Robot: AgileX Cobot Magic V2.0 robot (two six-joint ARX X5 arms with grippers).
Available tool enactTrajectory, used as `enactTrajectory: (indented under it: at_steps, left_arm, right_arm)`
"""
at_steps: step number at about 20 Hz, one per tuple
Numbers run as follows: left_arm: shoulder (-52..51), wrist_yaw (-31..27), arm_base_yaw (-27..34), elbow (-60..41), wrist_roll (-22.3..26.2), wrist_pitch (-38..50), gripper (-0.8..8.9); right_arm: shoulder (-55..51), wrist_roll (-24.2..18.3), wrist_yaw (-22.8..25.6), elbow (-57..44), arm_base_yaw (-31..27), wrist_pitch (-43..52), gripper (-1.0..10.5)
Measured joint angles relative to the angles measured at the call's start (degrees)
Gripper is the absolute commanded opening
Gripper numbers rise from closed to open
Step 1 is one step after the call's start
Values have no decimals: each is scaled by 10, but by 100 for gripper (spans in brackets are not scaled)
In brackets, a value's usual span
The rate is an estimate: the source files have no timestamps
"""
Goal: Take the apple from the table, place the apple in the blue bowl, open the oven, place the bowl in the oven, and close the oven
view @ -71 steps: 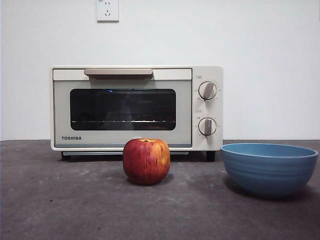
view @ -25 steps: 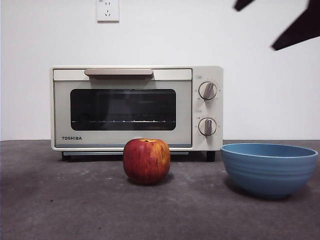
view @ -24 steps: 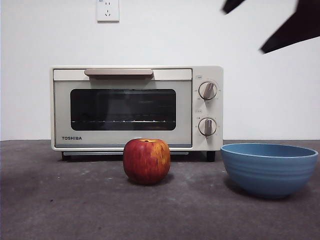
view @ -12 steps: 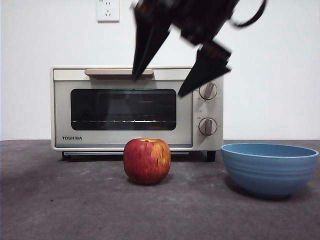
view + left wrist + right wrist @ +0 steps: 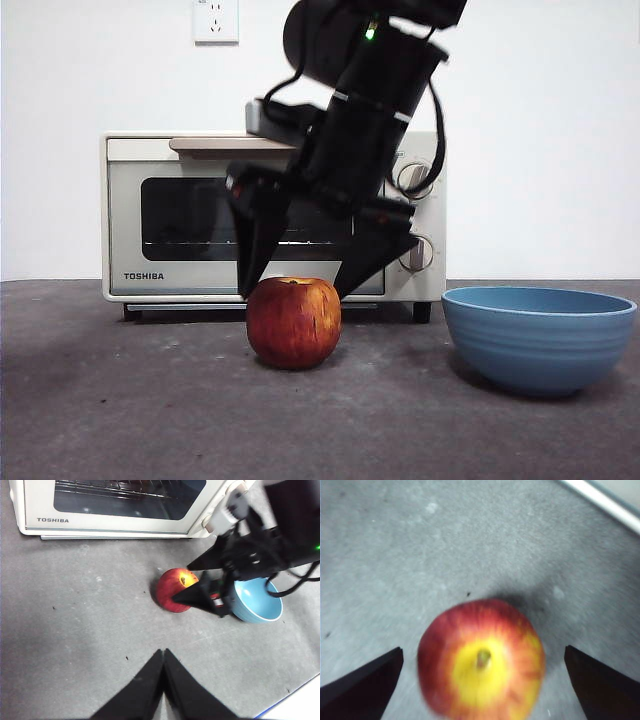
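The right end effector (image 5: 292,292) hangs directly above the apple (image 5: 293,322), jaws spread wide, one tip at each side of the fruit's upper shoulders; no contact is visible. The left end effector (image 5: 163,652) waits well apart from the fruit, its jaws pressed together.

Location: the apple stands on the desk (image 5: 130,400), in front of the Toshiba toaster oven (image 5: 240,215), whose door is closed. The blue bowl (image 5: 538,337) stands empty, apart from the apple, toward the oven's knob side.

Orientation: the apple sits upright, stem cavity facing up, as the right wrist view shows. Its stem axis is near vertical. The body is nearly round, so no long axis dictates grasp direction.

Hazards, as judged:
- The fruit lies centred between the jaws in the right wrist view. One jaw may still touch first and roll the apple across the desk.
- Closing too high on the curved shoulders may squeeze the fruit downward and out of the grip.
- Descending too far may drive the jaw tips into the desk.
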Motion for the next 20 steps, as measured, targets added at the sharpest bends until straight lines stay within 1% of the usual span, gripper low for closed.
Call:
enactTrajectory:
  at_steps: [4,5,9,14,17,20]
  left_arm:
    - [0,0,0,0,0,0,7]
    - [0,0,0,0,0,0,7]
    - [0,0,-1,0,0,0,7]
    - [0,0,-1,0,0,0,7]
    - [2,0,-1,0,0,0,7]
    - [6,0,-1,0,1,0,7]
  right_arm:
    - [29,0,7,0,0,15,510]
    - [35,1,11,0,0,16,490]
    - [48,16,14,0,2,14,336]
    - [45,23,14,2,4,5,330]
    - [8,24,13,4,4,-21,330]
    - [-70,24,13,14,1,-49,330]
